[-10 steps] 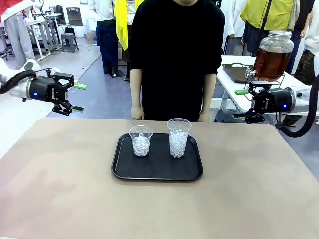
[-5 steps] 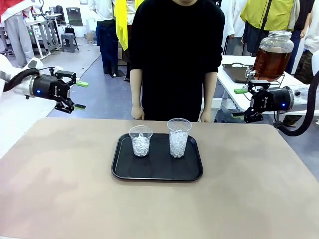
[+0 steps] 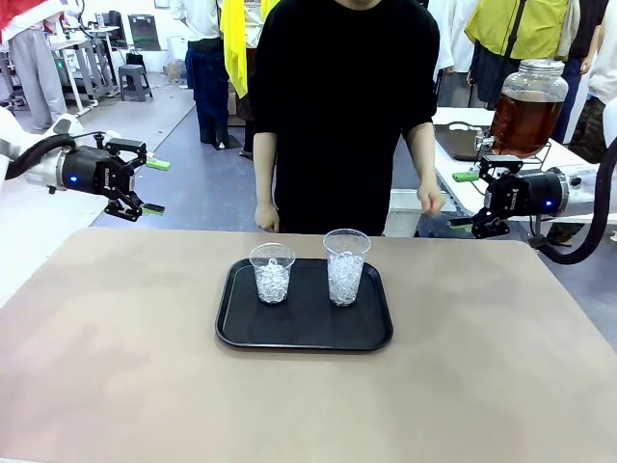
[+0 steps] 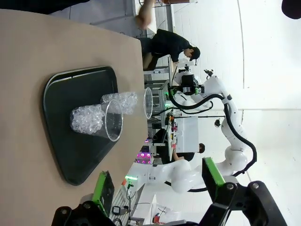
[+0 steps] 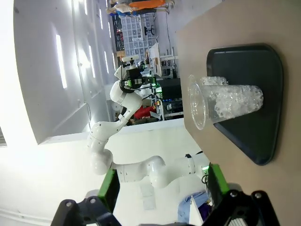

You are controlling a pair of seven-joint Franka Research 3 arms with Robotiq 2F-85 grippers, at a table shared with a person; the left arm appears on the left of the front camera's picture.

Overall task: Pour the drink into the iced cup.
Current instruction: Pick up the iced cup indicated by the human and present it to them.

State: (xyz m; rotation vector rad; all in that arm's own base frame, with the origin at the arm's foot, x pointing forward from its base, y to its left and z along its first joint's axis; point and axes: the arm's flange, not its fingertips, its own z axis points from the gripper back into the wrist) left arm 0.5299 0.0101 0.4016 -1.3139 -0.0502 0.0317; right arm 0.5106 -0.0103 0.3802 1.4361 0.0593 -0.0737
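Note:
Two clear plastic cups of ice stand on a black tray (image 3: 231,323): a shorter one (image 3: 273,273) on the left and a taller one (image 3: 346,267) on the right. The amber-brown drink (image 3: 522,121) fills a glass jar on a side table at the back right. My left gripper (image 3: 154,186) hovers open beyond the table's far left corner. My right gripper (image 3: 464,200) hovers open off the far right corner. Both are empty. The left wrist view has the tray (image 4: 70,160) and both cups (image 4: 95,121) ahead of the open left gripper (image 4: 157,183). The right wrist view has the iced cup (image 5: 228,105) on the tray (image 5: 265,75) beyond the open right gripper (image 5: 162,186).
A person in black stands at the far edge, one hand (image 3: 266,218) at the table edge, the other hand (image 3: 430,200) raised near my right gripper. The brown tabletop (image 3: 308,405) spreads wide around the tray. Other people and tables are in the background.
The person's hand on the picture's right has lifted off the table edge and swung out to the right. My left gripper has barely moved. The right gripper has not moved.

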